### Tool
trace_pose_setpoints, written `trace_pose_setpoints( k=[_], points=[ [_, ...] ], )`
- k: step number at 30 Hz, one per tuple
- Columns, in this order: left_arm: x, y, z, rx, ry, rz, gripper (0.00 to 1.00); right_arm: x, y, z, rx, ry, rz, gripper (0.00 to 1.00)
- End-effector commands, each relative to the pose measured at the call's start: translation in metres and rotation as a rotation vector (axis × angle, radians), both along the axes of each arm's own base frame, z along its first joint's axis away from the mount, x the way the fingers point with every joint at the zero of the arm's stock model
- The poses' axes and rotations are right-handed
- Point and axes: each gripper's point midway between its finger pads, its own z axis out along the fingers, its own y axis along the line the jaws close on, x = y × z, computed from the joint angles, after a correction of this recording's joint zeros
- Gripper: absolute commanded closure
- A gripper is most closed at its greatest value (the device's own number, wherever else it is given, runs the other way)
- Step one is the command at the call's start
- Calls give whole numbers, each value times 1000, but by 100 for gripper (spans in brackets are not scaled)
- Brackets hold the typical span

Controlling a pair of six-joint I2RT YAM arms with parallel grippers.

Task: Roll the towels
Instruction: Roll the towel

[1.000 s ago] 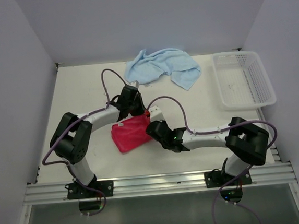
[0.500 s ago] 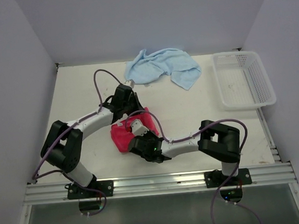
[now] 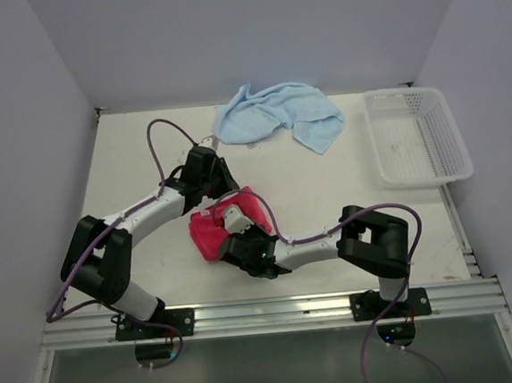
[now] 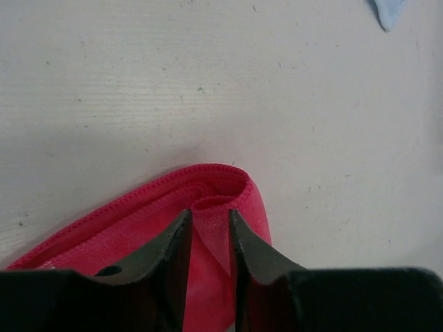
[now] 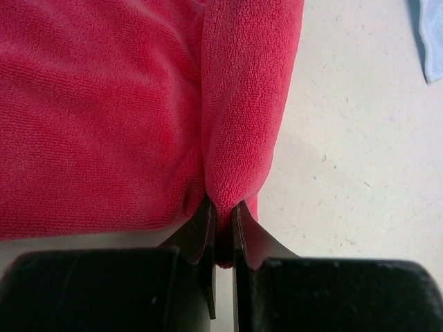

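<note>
R hand (image 5: 223, 209) pinches red towel (image 5: 104, 104) fold; L hand (image 4: 208, 217) jaws parted over its edge.

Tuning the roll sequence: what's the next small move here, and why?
Probably lower the left end effector to the red towel: its jaws stand slightly apart above the towel's curled corner, while the right end effector pinches the folded edge, so the two could roll on together.

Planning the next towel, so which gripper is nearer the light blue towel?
Left. The left gripper is at the far edge of the red towel, toward the light blue towel. The right gripper pinches the red towel closer to the arm bases, farther away.
</note>
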Motion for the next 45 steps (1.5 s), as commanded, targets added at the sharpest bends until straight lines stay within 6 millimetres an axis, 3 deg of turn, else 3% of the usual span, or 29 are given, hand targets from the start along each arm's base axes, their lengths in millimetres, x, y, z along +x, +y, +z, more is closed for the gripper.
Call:
trace_pose_setpoints(
  k=[1, 6, 8, 11, 15, 16, 17, 18, 23, 28, 34, 40, 43, 45],
  points=[
    [9, 13, 26, 1, -86, 29, 69, -5, 8, -4, 42, 31, 20, 100],
    [9, 13, 45, -24, -118, 35, 59, -4, 8, -3, 73, 47, 15, 100],
    [7, 2, 53, -84, -134, -4, 64, -5, 8, -4, 94, 57, 15, 100],
    [-1, -19, 63, -217, -156, -82, 83, -4, 6, -4, 106, 60, 6, 100],
    [-13, -28, 48, -299, -115, -93, 96, -3, 1, -3, 123, 51, -4, 100],
    [-22, -28, 36, -320, -81, -91, 97, -2, 2, -1, 139, 47, -7, 100],
    [-20, -31, 38, -345, -104, -94, 100, -2, 1, -2, 143, 47, -11, 100],
    [-25, -31, 29, -358, -79, -91, 100, -2, 0, -2, 147, 50, -14, 100],
    [-28, -46, 25, -410, -89, -136, 100, 0, -1, -4, 173, 66, -22, 100],
    [-27, -53, 1, -421, -54, -139, 100, 1, -2, -6, 202, 93, -28, 100],
    [-20, -33, -46, -245, -2, -65, 100, 3, -6, -9, 238, 132, -38, 100],
    [-15, -16, -76, -116, 31, -18, 100, 7, -8, -5, 292, 170, -48, 100],
    [-14, -11, -81, -82, 35, -7, 100, 4, -10, 4, 323, 187, -37, 86],
    [-13, -8, -83, -67, 34, -3, 100, 4, -10, 19, 373, 194, -26, 69]
  ],
)
